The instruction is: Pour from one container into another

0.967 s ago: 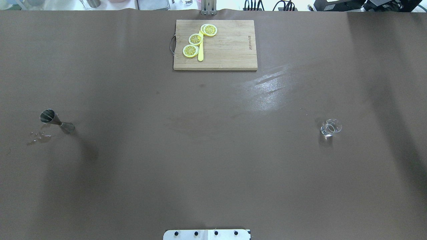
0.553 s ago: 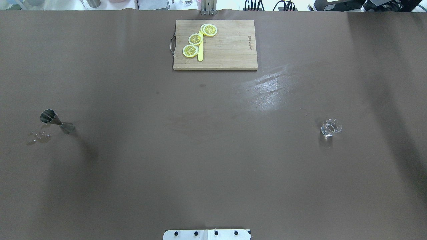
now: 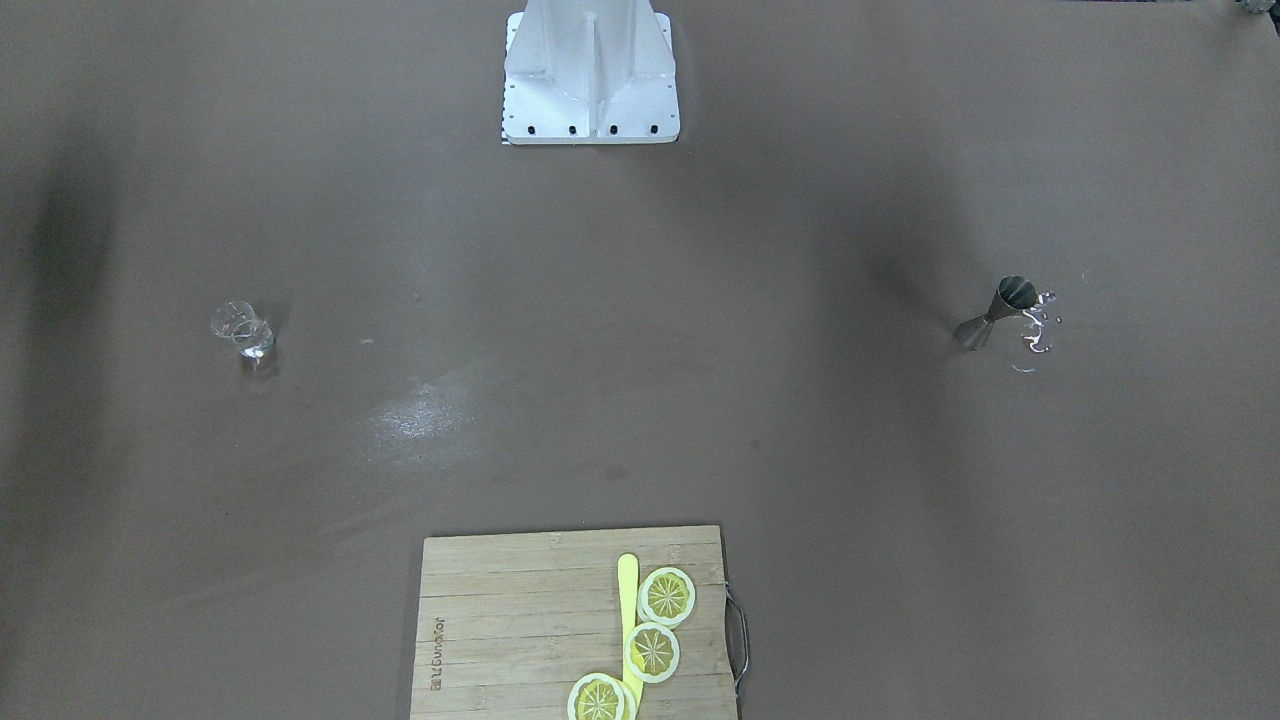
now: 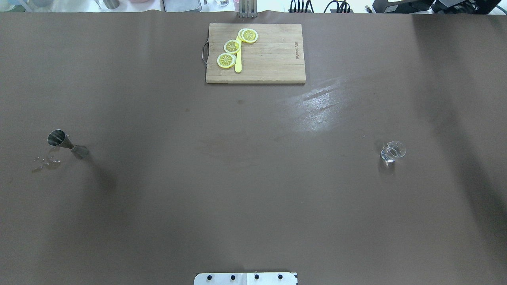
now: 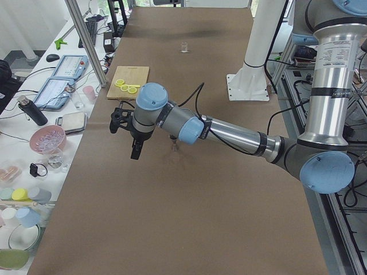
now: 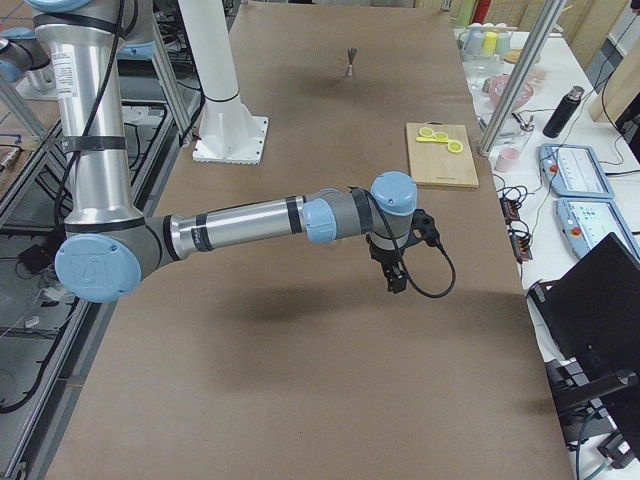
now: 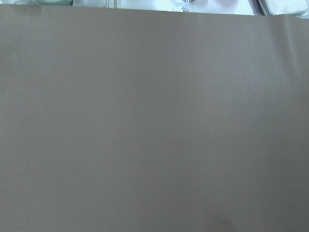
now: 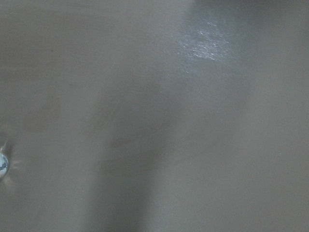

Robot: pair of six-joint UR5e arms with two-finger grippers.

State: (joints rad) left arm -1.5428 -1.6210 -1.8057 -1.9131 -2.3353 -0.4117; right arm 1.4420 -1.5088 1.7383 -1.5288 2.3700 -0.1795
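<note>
Brown table [image 4: 253,178]; jigger [image 4: 68,145], tumbler [image 4: 392,152] well apart

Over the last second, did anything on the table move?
Nothing visibly changed. The jigger stands in the same spot beside the small puddle. The glass tumbler and cutting board are where they were. Nothing was taken hold of or let go.

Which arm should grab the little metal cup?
Left, probably. The jigger stands on the robot's left side of the table, where the left gripper hangs. The right gripper hangs far off, on the side with the glass.
</note>
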